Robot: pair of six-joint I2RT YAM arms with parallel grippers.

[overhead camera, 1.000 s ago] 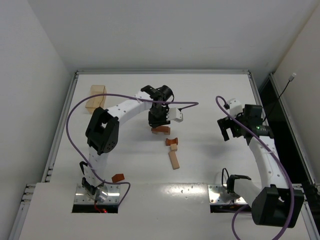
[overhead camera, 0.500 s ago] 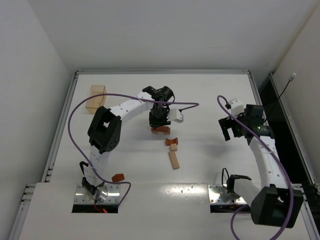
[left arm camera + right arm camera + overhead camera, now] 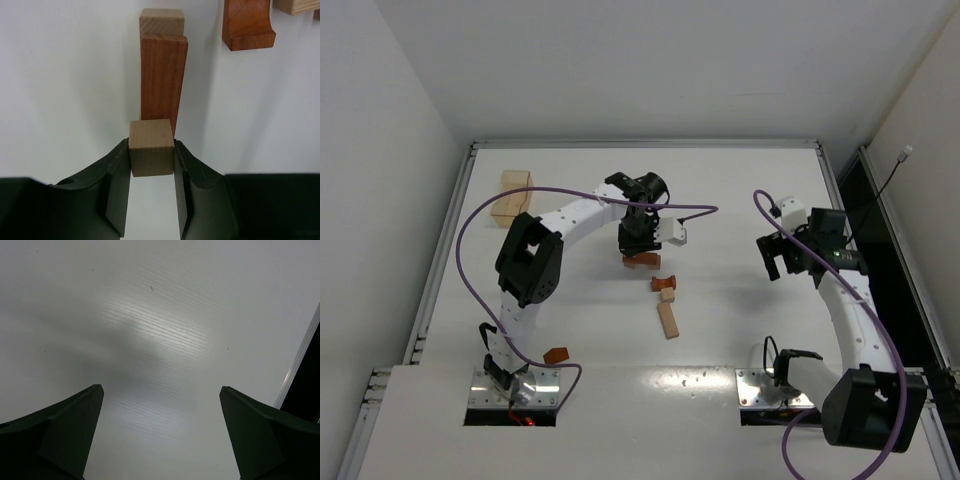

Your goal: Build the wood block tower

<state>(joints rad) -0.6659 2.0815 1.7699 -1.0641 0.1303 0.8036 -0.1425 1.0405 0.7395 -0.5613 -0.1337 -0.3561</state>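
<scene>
- pale tan cube [image 3: 151, 146] is clamped between the fingers of the left gripper [image 3: 638, 243], at the near end of a reddish-brown bar [image 3: 164, 75]; we cannot tell if the two touch.
- a pale block [image 3: 161, 20] shows past the bar's far end, around the middle of the worktop [image 3: 740, 190].
- we judge the step to be setting the cube on the tower; next it needs lowering square, then a release that does not nudge the bar.
- loose pieces lie toward the near edge: a reddish arched block [image 3: 248, 27] and a pale bar [image 3: 667, 319].
- the right gripper [image 3: 161, 388] hangs with its fingers wide apart near the right edge, holding nothing.
</scene>
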